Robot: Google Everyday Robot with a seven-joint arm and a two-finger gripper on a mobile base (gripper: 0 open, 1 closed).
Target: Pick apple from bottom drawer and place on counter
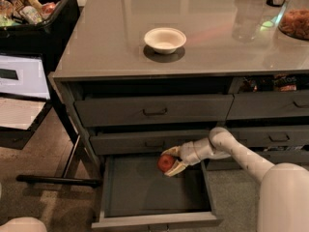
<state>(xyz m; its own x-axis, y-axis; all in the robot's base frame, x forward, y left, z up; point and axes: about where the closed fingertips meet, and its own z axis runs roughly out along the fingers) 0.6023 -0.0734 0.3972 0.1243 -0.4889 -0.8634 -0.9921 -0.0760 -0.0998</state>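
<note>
The red apple (pixel 165 163) sits between the fingers of my gripper (pixel 170 161), which is shut on it. I hold it just above the back of the open bottom drawer (pixel 145 192), under the drawer above. My white arm (pixel 231 151) reaches in from the lower right. The glossy grey counter (pixel 106 47) lies above the drawers.
A white bowl (pixel 165 39) stands on the counter's middle. A black bin of groceries (pixel 34 13) is at the far left. A glass jar (pixel 295 18) and other items stand at the counter's right. The two upper left drawers (pixel 154 111) are slightly open. A metal stand leg (pixel 58 180) lies on the floor at left.
</note>
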